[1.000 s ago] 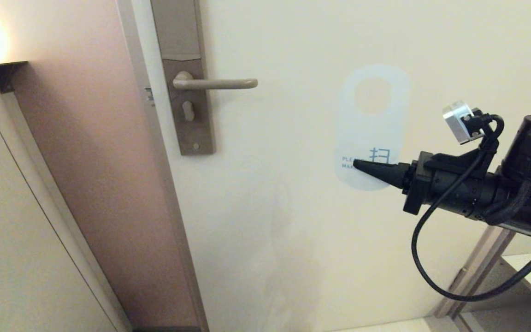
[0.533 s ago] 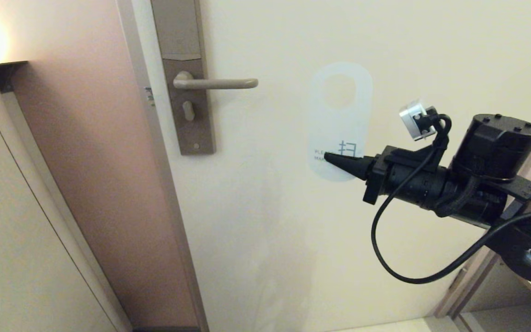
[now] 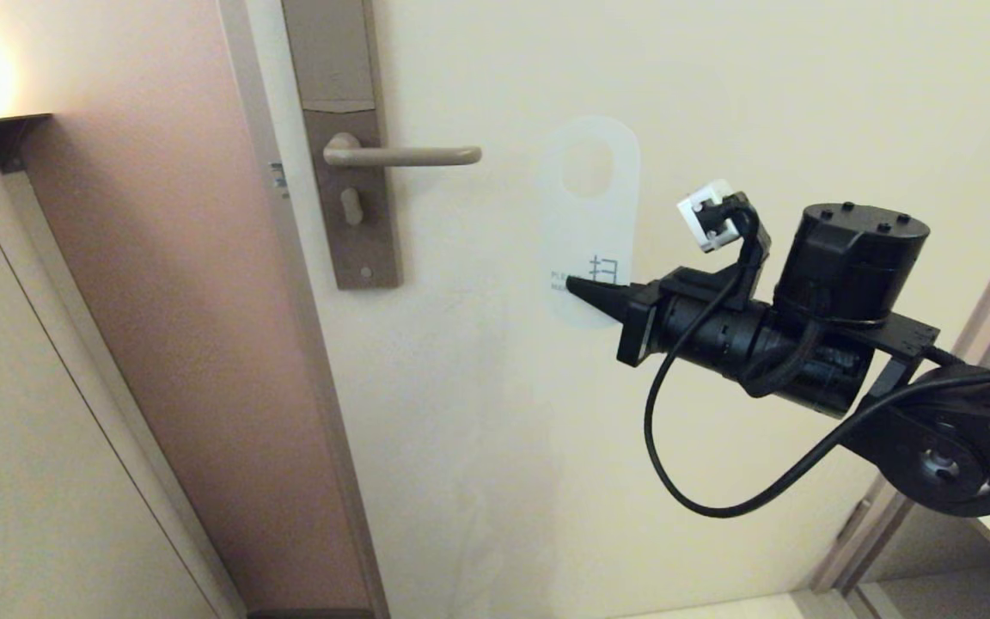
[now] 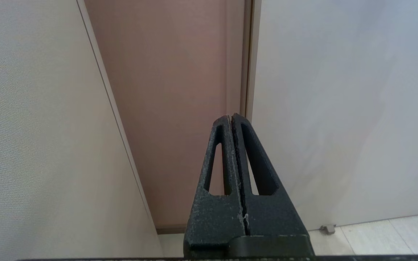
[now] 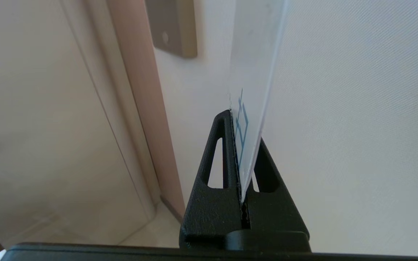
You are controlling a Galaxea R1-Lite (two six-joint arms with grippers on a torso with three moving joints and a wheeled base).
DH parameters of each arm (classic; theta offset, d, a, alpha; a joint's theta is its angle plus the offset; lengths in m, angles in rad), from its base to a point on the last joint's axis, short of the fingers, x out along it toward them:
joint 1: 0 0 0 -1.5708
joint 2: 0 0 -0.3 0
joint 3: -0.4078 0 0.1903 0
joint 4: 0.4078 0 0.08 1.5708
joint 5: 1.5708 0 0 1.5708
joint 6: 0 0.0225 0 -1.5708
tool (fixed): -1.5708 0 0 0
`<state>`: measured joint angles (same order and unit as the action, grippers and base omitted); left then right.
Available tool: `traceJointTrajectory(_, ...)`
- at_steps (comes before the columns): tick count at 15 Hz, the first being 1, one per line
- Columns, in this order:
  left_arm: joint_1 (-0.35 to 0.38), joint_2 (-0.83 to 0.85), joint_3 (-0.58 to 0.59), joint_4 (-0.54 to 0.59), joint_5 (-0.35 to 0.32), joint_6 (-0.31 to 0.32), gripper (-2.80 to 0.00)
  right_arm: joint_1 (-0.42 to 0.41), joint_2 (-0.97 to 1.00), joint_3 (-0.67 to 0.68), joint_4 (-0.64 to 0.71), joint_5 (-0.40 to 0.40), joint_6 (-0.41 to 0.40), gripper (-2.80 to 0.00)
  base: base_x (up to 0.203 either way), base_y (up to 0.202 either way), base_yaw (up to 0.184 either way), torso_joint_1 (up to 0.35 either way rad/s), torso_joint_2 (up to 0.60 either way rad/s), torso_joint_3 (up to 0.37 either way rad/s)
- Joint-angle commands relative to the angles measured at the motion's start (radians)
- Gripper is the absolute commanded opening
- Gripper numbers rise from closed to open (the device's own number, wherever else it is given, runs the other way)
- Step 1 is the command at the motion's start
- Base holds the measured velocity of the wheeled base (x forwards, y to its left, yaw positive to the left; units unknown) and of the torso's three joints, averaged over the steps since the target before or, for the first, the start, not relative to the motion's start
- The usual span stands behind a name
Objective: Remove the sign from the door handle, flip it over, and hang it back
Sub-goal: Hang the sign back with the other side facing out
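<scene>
Right gripper (image 3: 571, 284) clamped tight on lower end of one sign (image 3: 589, 198), white side facing out, upright (oval hole on top), just right of one door handle (image 3: 400, 156), not touching. Left gripper (image 4: 232, 116) pressed closed, empty, low near door (image 4: 339, 108) edge.

1. The sign (image 3: 588, 225) is showing its white side in the head view — a blue Chinese character, 扫, is sitting near its lower end.
2. Small blue Latin lettering is running beside that character, beginning "PL" — the black finger is covering the rest, so it is not reading whole.
</scene>
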<state>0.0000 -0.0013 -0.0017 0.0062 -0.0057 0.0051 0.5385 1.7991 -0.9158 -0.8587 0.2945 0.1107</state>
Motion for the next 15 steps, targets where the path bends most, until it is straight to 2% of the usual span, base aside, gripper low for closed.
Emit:
traceJointTrajectory(1,0.001,0.001,0.0,0.0,0.0,-0.001,-2.8,0.043,0.0,-0.04,0.051,-0.045,0.001,-2.8,0.0,0.0,0.0,0.0,0.0,0.0)
traceJointTrajectory(4,0.0,0.001,0.0,0.0,0.0,0.0,-2.8,0.064,0.005,-0.091,0.136,-0.094,0.0,-2.8,0.0,0.0,0.0,0.0,0.0,0.0)
traceJointTrajectory(13,0.0,0.001,0.0,0.0,0.0,0.001,-2.8,0.074,0.012,-0.255,0.365,-0.145,-0.009,-2.8,0.0,0.0,0.0,0.0,0.0,0.0)
traceJointTrajectory(15,0.0,0.001,0.0,0.0,0.0,0.001,-2.8,0.078,0.036,-0.284,0.371,-0.146,-0.009,-2.8,0.0,0.0,0.0,0.0,0.0,0.0)
